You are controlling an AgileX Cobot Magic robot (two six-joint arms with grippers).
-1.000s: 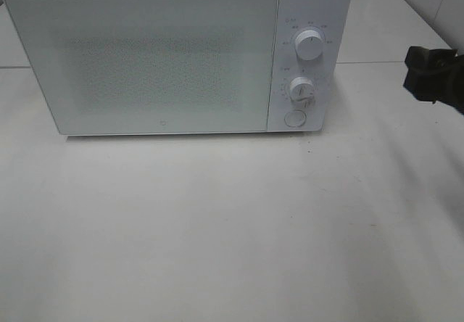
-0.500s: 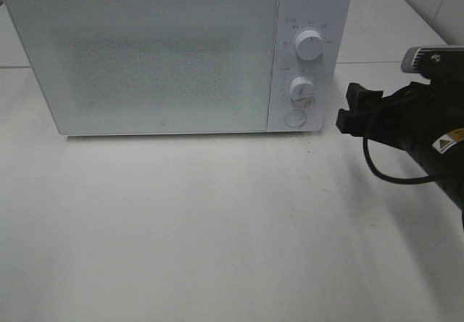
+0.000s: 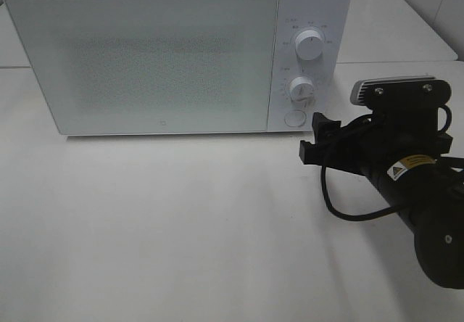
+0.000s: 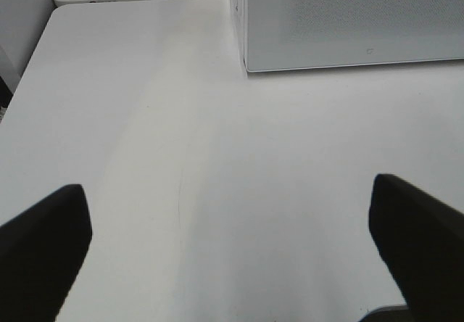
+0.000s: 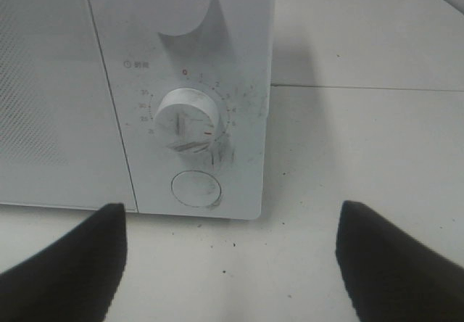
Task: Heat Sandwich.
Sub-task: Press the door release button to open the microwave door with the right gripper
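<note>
The white tabletop (image 3: 181,228) ran back to a tiled wall, and a white microwave (image 3: 145,61) stood on it with its door (image 3: 145,112) closed. The sandwich appeared in no view; whether it sat behind that frosted door could not be told.

The right gripper (image 3: 313,137) had its jaws spread wide and held nothing. In the right wrist view, the round button (image 5: 195,189) lay straight ahead of the gap between the jaws. The timer knob (image 5: 187,119) sat just above it, and the upper knob (image 3: 309,45) further beyond. The left gripper (image 4: 232,253) was also fully open and empty, with bare table between its jaws and the microwave's corner well ahead.

The risks looked to be these:
- **Wrong control:** button and timer knob sit close together, so a slightly high approach could catch the knob and shift the time.
- **Poor grip on the knob:** if the knob was the aim, jaws closing off-centre might slip on its smooth rim.
- **Moving the oven:** a firm straight push could slide the microwave back on the glossy surface.
- **Empty oven:** starting the heat without the sandwich inside would achieve nothing.

A second earlier only the tip of the right gripper showed at the far right edge of the high view. By this moment it had travelled in and down to just short of the control panel. The microwave had not moved.
</note>
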